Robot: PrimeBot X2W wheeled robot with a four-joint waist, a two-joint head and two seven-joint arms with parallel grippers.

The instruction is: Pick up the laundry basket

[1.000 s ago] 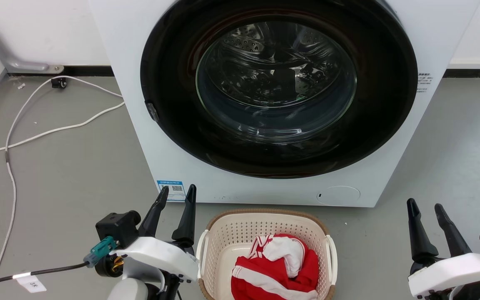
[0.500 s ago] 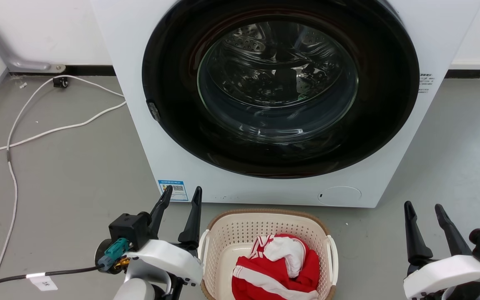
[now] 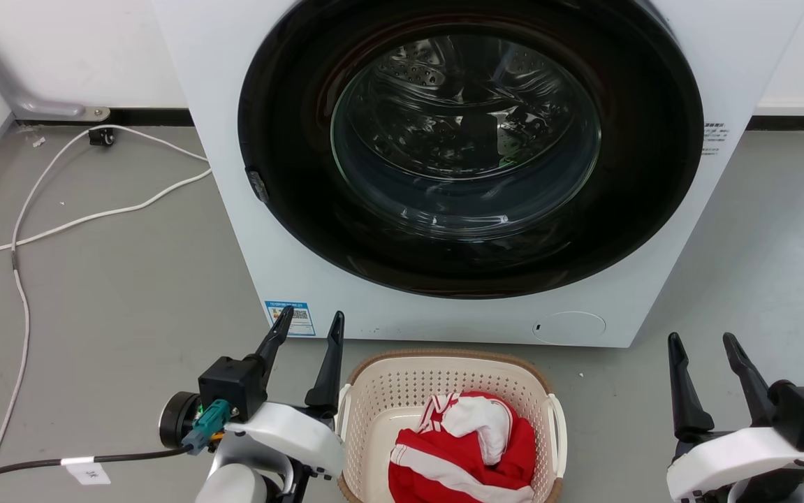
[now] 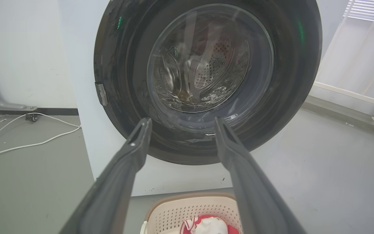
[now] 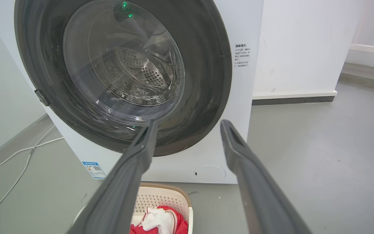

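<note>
L gripper (image 3: 309, 316) is seen w/ fingers spread apart, nothing held. The laundry basket (image 3: 388, 391) is set on the floor just to its right; contact can't be told. R gripper (image 3: 700, 340), likewise spread & empty, is found well apart, past the basket's other side. A red-white garment (image 3: 464, 447) is held in the basket. Beyond the fingertips a washing machine (image 3: 737, 56) is seen, door closed.

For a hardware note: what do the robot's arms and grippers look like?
The left gripper and right gripper each have two long, dark, tapered fingers on a white shell, with a black block and teal connector beside it. A black cable with a white tag leaves the left wrist.
</note>
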